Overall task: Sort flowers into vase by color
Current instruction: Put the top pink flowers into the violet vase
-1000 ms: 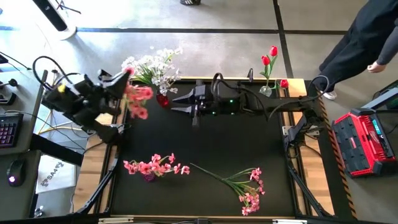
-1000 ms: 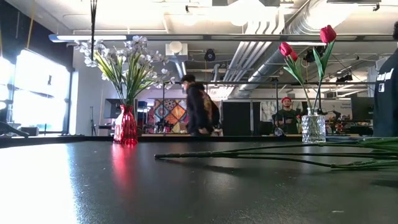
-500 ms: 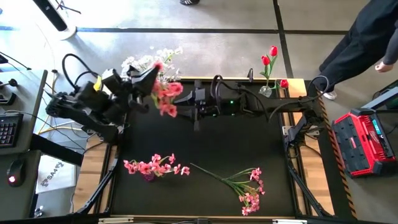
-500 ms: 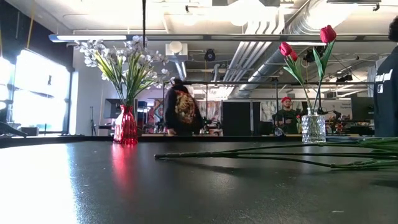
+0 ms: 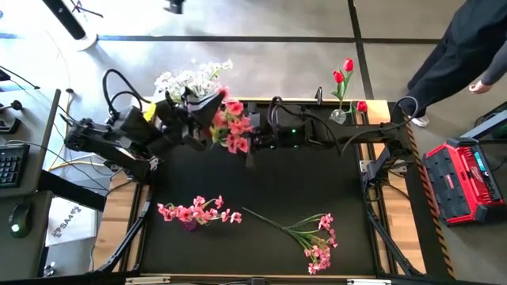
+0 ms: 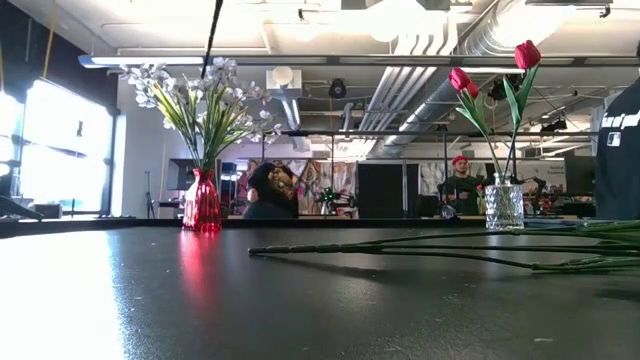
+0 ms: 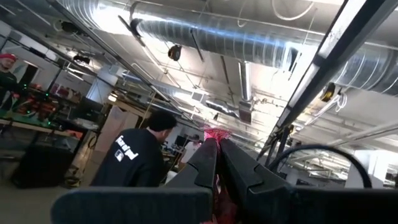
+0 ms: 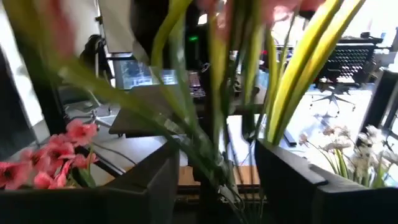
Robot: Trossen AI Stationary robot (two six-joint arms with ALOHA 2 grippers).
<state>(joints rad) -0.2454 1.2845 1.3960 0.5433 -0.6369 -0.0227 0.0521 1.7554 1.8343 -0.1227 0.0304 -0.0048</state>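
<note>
While the white flowers (image 5: 192,80) already stand in the red vase (image 6: 201,203) at the table's far left corner and the red tulips (image 5: 343,73) stand in the clear glass vase (image 6: 504,207) at the far right, your pink sorting is only partly done. One pink bunch (image 5: 200,211) sits near the front left in a small vase too hidden to make out, and another pink spray (image 5: 310,235) lies loose on the black table (image 5: 301,182), well apart from any vase. Your left gripper (image 5: 207,119) is clamped shut on a third pink bunch (image 5: 233,131), held in the air at the back, just beside the right gripper (image 5: 238,133). The right gripper's fingers (image 8: 292,180) stand apart with the green stems (image 8: 217,93) running between them, not pinched. You still have that bunch and the loose spray to place.
</note>
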